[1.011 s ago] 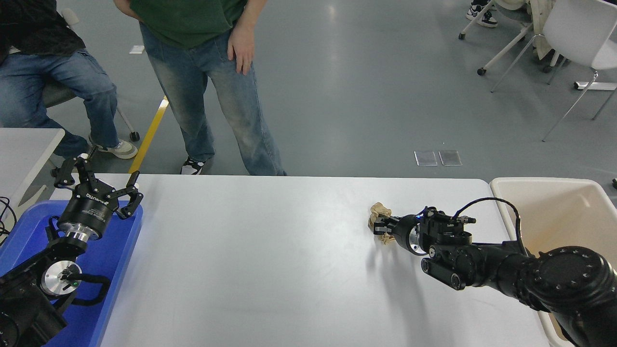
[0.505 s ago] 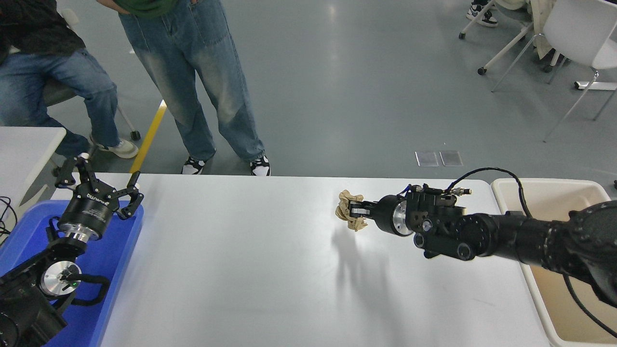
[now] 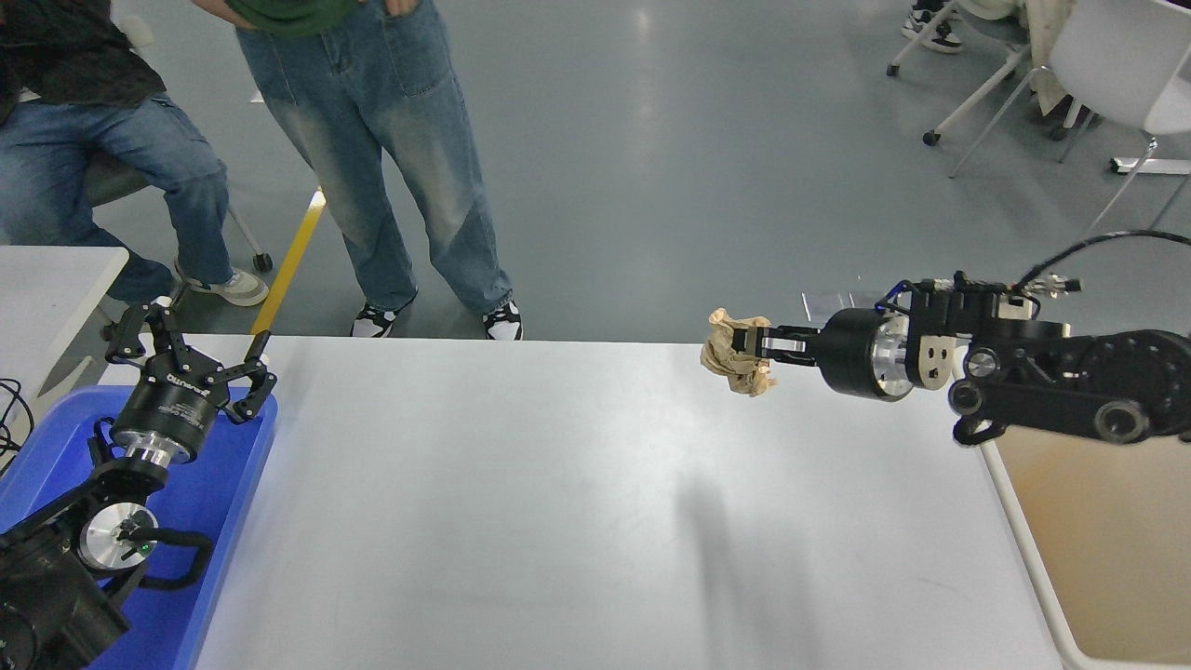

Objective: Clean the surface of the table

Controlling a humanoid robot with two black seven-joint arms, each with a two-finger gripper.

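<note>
Right hand, paper wad now higher

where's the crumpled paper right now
In the head view the crumpled paper is held in the right gripper, lifted above the table's far edge, right of centre and left of the beige bin.

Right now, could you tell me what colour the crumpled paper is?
Light brown; the crumpled paper shows best in the head view.
</note>
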